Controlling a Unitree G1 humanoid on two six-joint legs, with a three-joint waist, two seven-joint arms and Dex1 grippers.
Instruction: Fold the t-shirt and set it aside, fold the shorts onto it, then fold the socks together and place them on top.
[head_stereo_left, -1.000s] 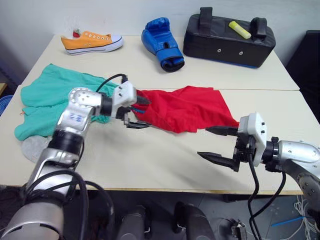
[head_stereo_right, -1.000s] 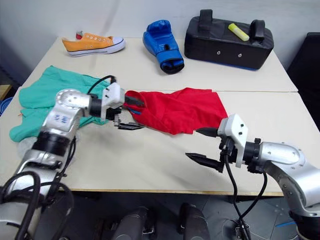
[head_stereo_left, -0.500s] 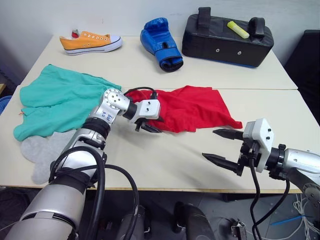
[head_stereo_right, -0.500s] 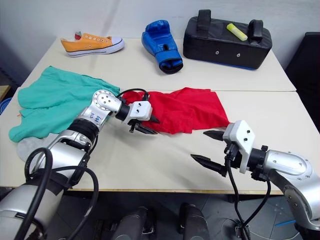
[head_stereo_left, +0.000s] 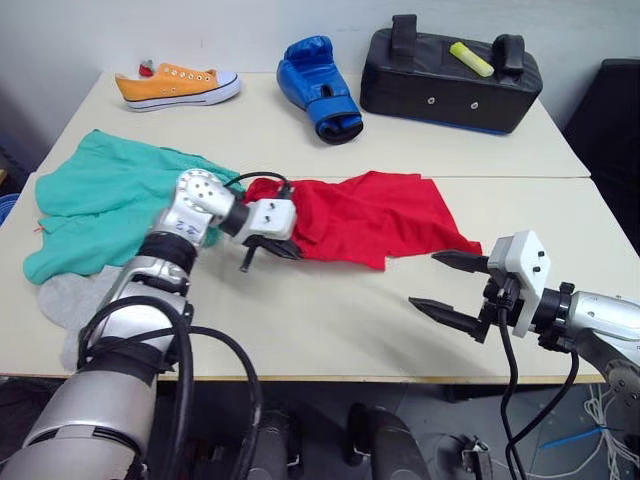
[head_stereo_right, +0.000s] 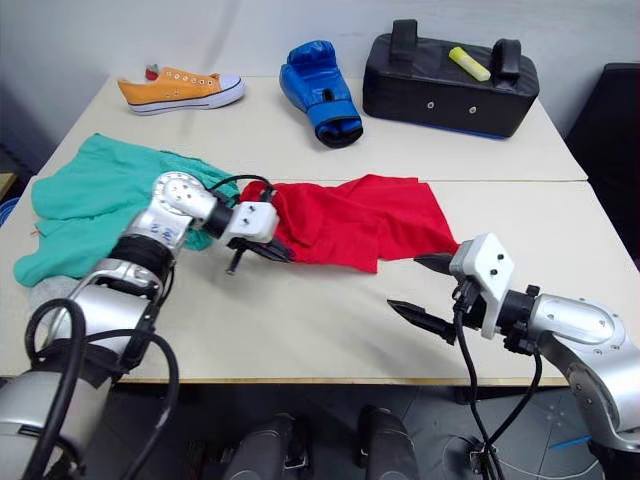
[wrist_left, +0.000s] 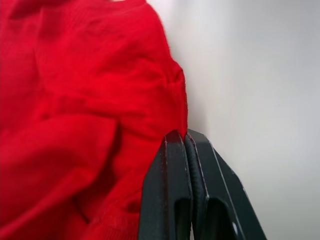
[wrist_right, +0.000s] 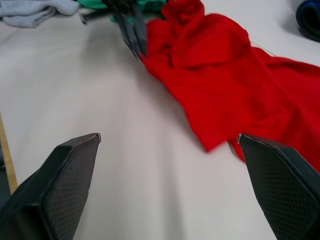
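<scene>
Your two grippers, near edge to the t-shirt

Right gripper (head_stereo_left: 450, 285) hovers by the surface's (head_stereo_left: 330, 320) near edge, jaws wide. Left gripper (head_stereo_left: 272, 246), jaws closed, touches one red t-shirt's (head_stereo_left: 380, 215) left end mid-surface; one teal shorts (head_stereo_left: 110, 195) lies at the left edge.

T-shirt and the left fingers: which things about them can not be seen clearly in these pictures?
- Left wrist view: the fingers are pressed together at the t-shirt edge; whether cloth is pinched between them is hidden.
- Eye views: the t-shirt is crumpled, so sleeves and collar cannot be told apart.
- The socks are partly covered by the left arm and the shorts.
</scene>
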